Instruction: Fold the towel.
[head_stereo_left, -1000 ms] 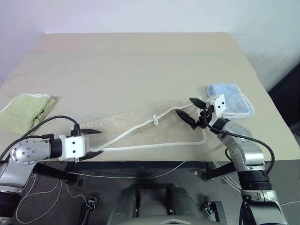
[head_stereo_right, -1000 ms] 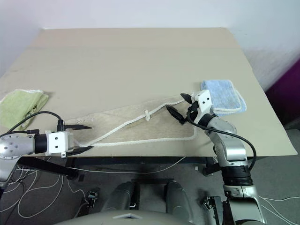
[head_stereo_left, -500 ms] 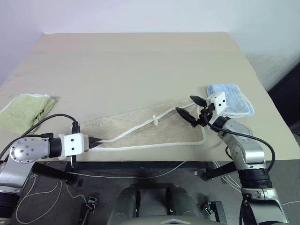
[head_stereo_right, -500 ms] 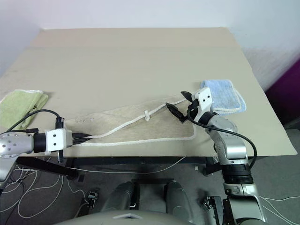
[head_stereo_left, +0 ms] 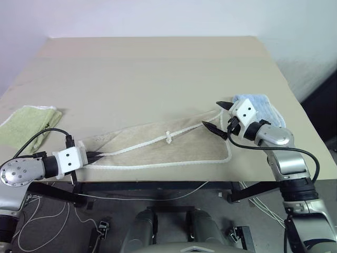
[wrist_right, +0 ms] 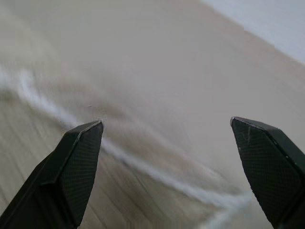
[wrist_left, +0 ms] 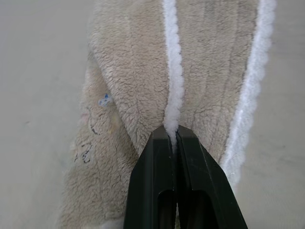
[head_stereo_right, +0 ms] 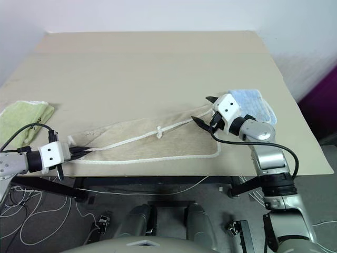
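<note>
Beige terry towel [head_stereo_left: 158,150] lies along the lower middle of the frame, near the table [head_stereo_left: 158,68] edge | left gripper [wrist_left: 174,136] pinches its white corded edge at lower left | right gripper [head_stereo_left: 222,117] gapes wide over the right corner, holding nothing | advice: clamp that corner before lifting, keep the cloth taut.

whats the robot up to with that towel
A two-armed robot is working on folding the beige towel, which lies along the near edge of the table. Its left claw is shut on the towel's white corded edge at one end. The right claw hangs open over the opposite end, holding nothing yet. A green folded towel and a blue one lie off to the sides, untouched.
</note>
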You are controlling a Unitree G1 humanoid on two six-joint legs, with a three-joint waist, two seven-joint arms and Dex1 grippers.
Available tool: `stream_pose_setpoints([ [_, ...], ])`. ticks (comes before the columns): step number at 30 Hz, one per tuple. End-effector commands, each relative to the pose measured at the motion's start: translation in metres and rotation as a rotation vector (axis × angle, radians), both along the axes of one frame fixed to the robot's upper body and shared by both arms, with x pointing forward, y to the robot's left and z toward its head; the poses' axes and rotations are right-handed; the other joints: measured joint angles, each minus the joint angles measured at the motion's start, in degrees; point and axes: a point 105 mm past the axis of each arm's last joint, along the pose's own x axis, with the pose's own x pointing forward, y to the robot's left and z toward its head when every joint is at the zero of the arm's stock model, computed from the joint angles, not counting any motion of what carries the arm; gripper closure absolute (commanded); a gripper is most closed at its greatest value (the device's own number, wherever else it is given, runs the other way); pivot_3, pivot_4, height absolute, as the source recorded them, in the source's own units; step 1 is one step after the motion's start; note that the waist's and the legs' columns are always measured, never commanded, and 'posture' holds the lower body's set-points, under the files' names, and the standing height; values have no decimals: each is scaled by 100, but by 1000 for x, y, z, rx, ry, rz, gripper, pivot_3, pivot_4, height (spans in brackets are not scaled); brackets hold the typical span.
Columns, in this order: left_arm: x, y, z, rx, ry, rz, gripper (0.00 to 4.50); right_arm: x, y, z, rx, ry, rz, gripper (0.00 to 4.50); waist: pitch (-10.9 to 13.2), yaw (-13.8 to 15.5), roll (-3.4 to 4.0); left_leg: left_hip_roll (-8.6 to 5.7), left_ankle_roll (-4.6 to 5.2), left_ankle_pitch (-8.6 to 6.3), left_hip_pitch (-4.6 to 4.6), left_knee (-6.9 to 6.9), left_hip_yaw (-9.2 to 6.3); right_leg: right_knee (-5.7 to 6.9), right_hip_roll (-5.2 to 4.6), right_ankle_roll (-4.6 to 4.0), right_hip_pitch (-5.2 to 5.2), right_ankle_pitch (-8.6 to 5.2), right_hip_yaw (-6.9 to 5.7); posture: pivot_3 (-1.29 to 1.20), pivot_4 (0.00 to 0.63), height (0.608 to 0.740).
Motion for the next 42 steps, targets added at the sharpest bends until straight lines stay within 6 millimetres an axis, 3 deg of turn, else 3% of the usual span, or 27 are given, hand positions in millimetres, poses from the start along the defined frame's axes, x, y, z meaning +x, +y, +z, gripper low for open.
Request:
stream_pose_setpoints([
  [1,4,3,7,-16,-49,16,4493,13,-8,7,-153,-117,-8,0,0,-6,0,0,0,0,0,0,2,0,0,0,-1,0,0,0,150,740],
  [11,6,-2,3,-35,-63,26,4493,38,-23,-14,-547,-286,-3,0,1,-15,1,0,0,0,-1,1,6,3,2,0,-6,0,3,0,150,740],
  [20,4,-5,-2,-33,-61,29,4493,45,-27,-2,-612,-363,10,0,1,-6,1,-1,0,1,0,3,5,4,3,0,-1,0,3,0,150,740],
  [33,4,-9,-3,-35,-65,29,4500,43,-32,-3,-657,-354,29,4482,1,-11,1,-1,0,1,0,3,6,4,3,0,-1,0,3,0,150,740],
  [36,6,-9,0,-70,-69,45,4500,43,-32,-3,-660,-357,29,4482,1,-9,2,-1,0,1,0,3,5,4,3,0,-1,0,3,0,150,740],
  [42,26,0,26,-292,-126,186,4500,46,-34,13,-630,-396,0,4482,1,-6,1,-1,0,1,0,5,4,5,3,0,-1,0,2,0,150,740],
])
